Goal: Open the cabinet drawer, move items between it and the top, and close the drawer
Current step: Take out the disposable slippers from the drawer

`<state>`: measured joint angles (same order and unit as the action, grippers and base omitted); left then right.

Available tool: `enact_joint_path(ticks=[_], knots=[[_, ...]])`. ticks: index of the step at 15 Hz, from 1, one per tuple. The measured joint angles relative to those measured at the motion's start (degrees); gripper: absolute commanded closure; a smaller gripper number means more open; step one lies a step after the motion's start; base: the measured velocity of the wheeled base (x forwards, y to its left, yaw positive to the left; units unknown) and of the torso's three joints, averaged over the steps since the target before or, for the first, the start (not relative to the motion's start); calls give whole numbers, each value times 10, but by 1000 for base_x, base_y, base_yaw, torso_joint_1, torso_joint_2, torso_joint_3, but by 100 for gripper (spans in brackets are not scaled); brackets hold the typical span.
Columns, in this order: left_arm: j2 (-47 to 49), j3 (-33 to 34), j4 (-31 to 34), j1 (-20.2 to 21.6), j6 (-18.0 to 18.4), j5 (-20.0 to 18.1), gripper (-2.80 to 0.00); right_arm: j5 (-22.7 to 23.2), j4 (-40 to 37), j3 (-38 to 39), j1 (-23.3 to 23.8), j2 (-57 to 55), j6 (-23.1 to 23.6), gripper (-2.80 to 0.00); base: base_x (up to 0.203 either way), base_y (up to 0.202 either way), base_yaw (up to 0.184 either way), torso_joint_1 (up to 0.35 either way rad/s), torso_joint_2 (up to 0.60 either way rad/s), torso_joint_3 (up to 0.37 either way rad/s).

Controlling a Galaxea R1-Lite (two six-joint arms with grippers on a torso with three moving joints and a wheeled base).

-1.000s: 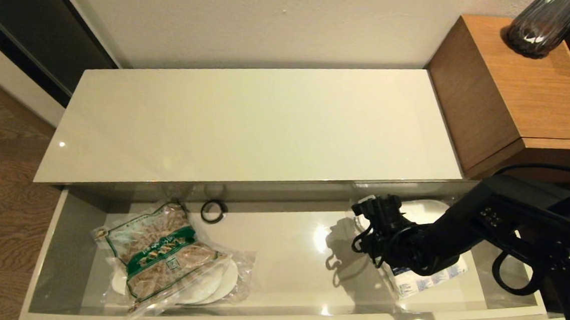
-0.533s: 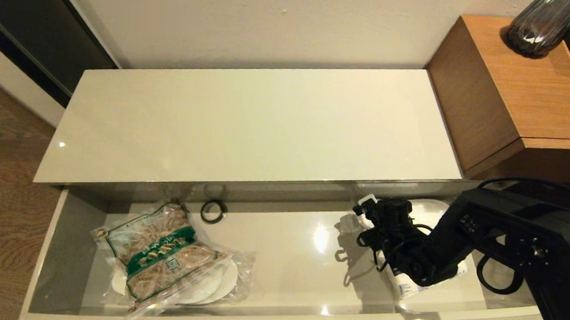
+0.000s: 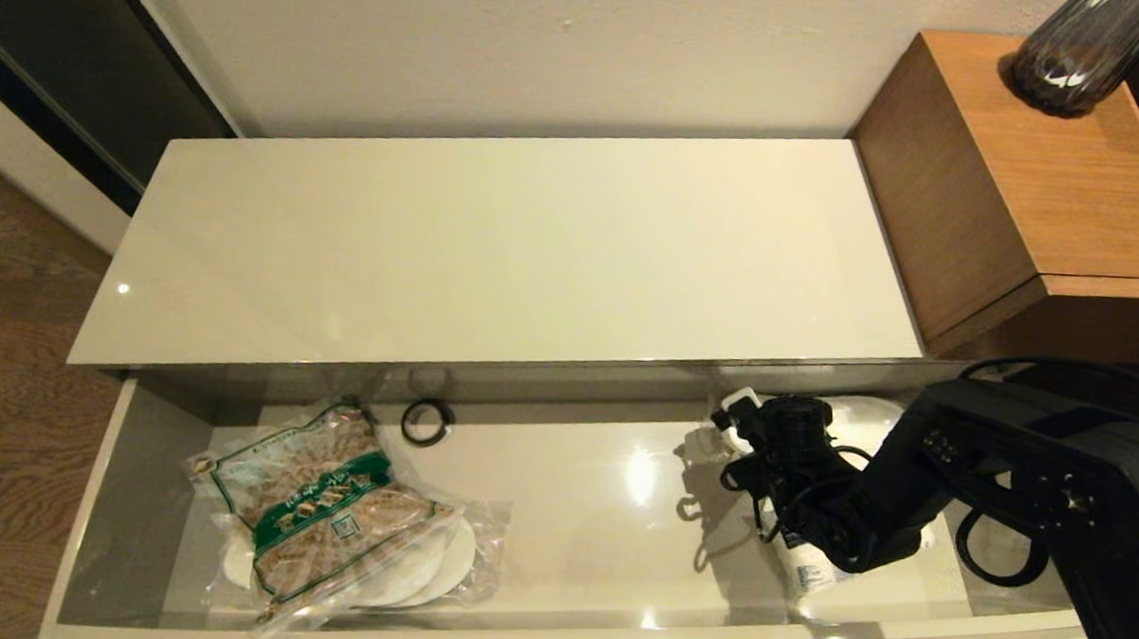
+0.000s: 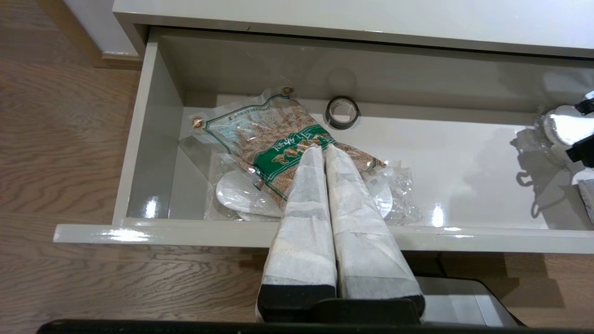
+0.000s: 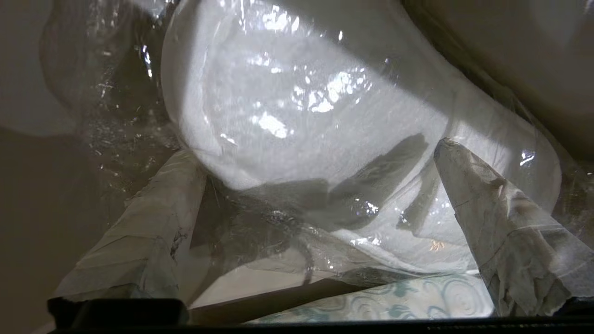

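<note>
The drawer (image 3: 605, 523) stands open. The right hand (image 5: 315, 195) is in its right end with fingers (image 5: 492, 222) spread wide, straddling the back-wall end of the wrapped slippers (image 5: 315, 116), which reach from under it toward the drawer front; their long axis seems to run front to back, though the arm hides much of them. The left hand (image 4: 325, 153), pressed shut and empty, is parked outside the drawer front, aimed at the food bag (image 3: 326, 503) at the left end. Against a second ago, the right hand has moved down and a little to the right over the slippers.
</note>
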<state>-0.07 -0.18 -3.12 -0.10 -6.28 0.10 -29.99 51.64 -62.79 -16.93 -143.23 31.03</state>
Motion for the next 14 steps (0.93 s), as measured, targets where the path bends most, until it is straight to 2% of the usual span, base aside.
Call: enact_joint_path(ticks=[1, 14], knots=[[0, 0, 0, 0, 0, 0, 0, 0, -5, -6, 4, -1, 3, 0, 0, 0, 0, 0, 0, 0], [0, 0, 0, 0, 0, 0, 0, 3, -116, -93, 30, 29, 2, 0, 0, 0, 0, 0, 0, 0]])
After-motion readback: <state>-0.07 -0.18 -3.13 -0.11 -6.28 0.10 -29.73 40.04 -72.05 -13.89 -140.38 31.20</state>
